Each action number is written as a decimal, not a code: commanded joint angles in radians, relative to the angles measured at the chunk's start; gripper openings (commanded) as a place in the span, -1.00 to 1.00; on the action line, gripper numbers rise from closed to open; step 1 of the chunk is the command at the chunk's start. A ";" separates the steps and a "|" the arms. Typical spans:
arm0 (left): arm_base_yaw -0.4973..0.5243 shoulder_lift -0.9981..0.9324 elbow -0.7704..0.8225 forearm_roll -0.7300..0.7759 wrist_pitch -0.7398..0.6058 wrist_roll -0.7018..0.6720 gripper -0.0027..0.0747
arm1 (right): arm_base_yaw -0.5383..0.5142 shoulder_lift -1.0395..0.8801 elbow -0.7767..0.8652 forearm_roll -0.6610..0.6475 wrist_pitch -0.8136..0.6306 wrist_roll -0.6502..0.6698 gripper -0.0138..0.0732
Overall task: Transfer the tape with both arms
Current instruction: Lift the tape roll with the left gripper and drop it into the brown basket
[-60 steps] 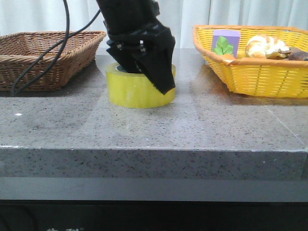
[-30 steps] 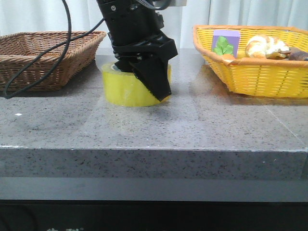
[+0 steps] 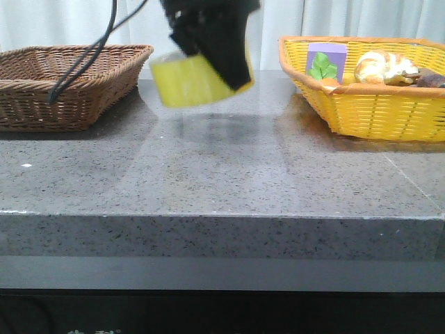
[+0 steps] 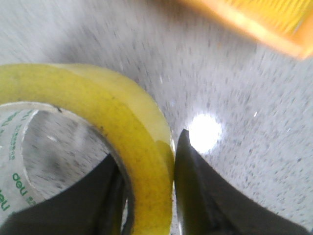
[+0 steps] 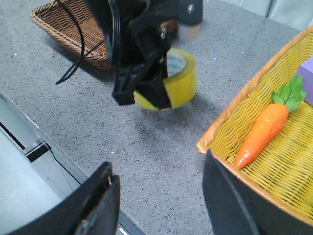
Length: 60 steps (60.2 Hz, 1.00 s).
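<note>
Far left: brown wicker basket on the grey stone counter, black cable hanging from the left arm in front of its right side. Can't see what's inside it from the front.

Centre: left gripper clamped on the tape, one finger inside the core, one outside against the yellow wall. The left wrist view shows it plainly: fingers pinching the roll wall. The roll is off the counter, tilted, with its shadow on the stone below it. It hangs between the two baskets, touching neither. The white core carries green print; I can read "deli".

Right: yellow wicker basket holding a purple box with the toy carrot's green leaves in front of it, no legible text. A toy carrot lies inside near the rim, plus some pale items further right, unclear.

Right gripper hovers at the near counter edge, fingers spread wide, nothing between them, well apart from the tape.
</note>
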 commanded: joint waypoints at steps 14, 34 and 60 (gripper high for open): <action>0.005 -0.056 -0.226 0.012 0.027 -0.007 -0.64 | -0.006 -0.003 -0.026 0.007 -0.075 -0.006 0.27; 0.145 -0.058 -0.292 0.015 0.064 -0.033 -0.78 | -0.006 -0.003 -0.026 0.007 -0.075 -0.006 0.27; 0.442 -0.022 -0.220 0.009 0.058 -0.036 -0.78 | -0.006 -0.003 -0.026 0.007 -0.075 -0.006 0.27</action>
